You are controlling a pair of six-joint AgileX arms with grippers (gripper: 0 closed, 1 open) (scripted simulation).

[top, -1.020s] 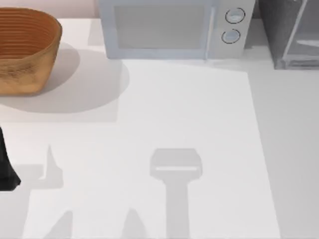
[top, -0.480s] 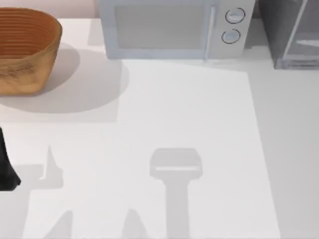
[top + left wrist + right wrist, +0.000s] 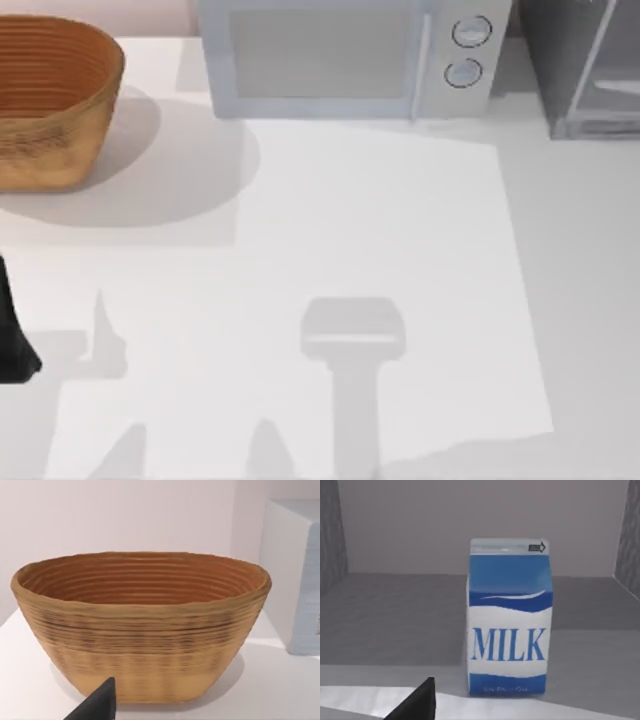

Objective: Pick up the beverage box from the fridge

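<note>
The beverage box [image 3: 509,620] stands upright inside the fridge [image 3: 585,65], not yet grasped. The right end effector [image 3: 415,705] faces it from near; whether it is wide or narrow I cannot tell.

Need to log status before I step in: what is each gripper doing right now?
Left gripper: cannot be told, facing the basket.
Right gripper: cannot be told, facing the beverage box, which stands ungrasped.

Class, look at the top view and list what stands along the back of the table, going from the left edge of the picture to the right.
Woven basket → light-grey microwave, with its two round dials at its right end → dark-grey fridge at the right edge.
</note>
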